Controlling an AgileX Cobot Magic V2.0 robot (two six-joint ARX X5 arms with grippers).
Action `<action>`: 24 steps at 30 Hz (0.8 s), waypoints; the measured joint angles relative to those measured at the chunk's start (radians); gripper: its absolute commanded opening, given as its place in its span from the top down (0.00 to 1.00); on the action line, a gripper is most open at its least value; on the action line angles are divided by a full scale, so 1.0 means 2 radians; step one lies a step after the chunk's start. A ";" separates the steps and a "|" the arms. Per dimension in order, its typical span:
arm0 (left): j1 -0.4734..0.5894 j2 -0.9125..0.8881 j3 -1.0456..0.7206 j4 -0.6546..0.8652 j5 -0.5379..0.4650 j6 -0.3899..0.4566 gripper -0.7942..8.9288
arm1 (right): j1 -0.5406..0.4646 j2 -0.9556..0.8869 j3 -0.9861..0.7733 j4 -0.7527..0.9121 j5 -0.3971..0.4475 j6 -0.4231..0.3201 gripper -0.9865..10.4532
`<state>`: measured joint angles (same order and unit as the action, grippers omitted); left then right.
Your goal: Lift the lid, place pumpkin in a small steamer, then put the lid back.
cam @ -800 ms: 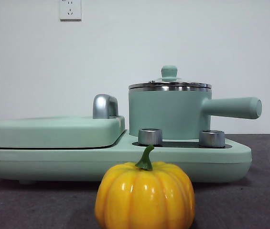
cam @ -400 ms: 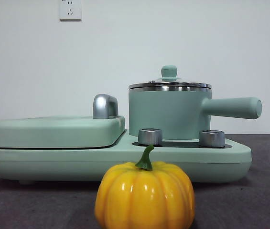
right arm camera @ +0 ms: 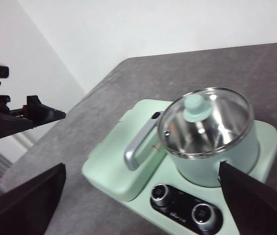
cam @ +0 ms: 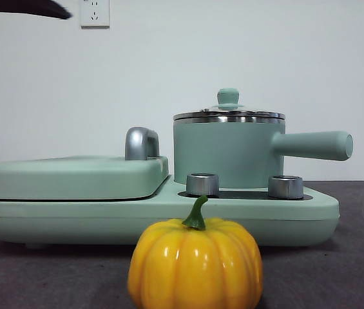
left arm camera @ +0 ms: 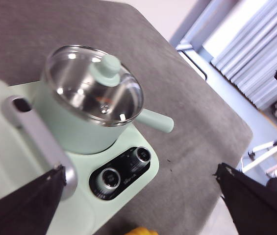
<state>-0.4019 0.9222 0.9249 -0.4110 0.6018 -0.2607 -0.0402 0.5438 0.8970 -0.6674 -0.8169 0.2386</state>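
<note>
Entering at the front view's top left corner is a black arm tip (cam: 37, 8), absent half a second ago, so work seems about to begin. Both grippers, left gripper (left arm camera: 143, 205) and right gripper (right arm camera: 143, 205), hang high with jaws wide and empty. The lid (cam: 229, 114) sits on the small steamer (cam: 227, 154); the pumpkin (cam: 195, 267) rests on the tabletop (cam: 336, 270), nearer.

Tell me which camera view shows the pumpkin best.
The front view: the pumpkin sits whole, near and large on the table, stem up, in front of the cooker. The left wrist view catches only an orange sliver at its edge. The right wrist view shows none of it.
</note>
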 measured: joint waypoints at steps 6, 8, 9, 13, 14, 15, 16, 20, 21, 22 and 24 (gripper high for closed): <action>-0.035 0.096 0.072 0.000 -0.005 0.036 0.40 | 0.000 0.000 0.000 0.000 0.005 0.000 0.48; -0.048 0.132 0.106 0.000 -0.023 0.050 0.40 | 0.000 0.000 0.000 -0.001 0.011 0.000 0.48; -0.055 0.148 0.123 -0.002 -0.032 0.056 0.40 | 0.000 0.000 0.000 -0.001 0.014 0.000 0.48; -0.080 0.214 0.197 -0.002 -0.085 0.088 0.40 | 0.000 0.000 0.000 -0.001 0.017 0.000 0.48; -0.086 0.229 0.214 -0.001 -0.100 0.097 0.40 | 0.000 0.000 0.000 -0.001 0.017 0.000 0.48; -0.090 0.242 0.228 -0.001 -0.112 0.105 0.40 | 0.000 0.000 0.000 -0.001 0.017 0.000 0.48; -0.094 0.258 0.242 0.000 -0.121 0.113 0.40 | 0.000 0.000 0.000 -0.001 0.017 0.000 0.48; -0.105 0.313 0.278 0.006 -0.134 0.135 0.41 | 0.000 0.000 0.000 -0.001 0.017 0.000 0.48; -0.107 0.324 0.281 0.009 -0.137 0.138 0.41 | 0.000 0.000 0.000 -0.001 0.017 0.000 0.48; -0.110 0.336 0.283 0.014 -0.143 0.143 0.41 | 0.000 0.000 0.000 -0.001 0.017 0.000 0.48; -0.117 0.356 0.287 0.017 -0.154 0.152 0.41 | 0.000 0.000 0.000 -0.001 0.017 0.000 0.48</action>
<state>-0.6350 1.6352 1.4990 -0.3767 0.2935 0.0433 -0.0402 0.5438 0.8970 -0.6697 -0.7826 0.2386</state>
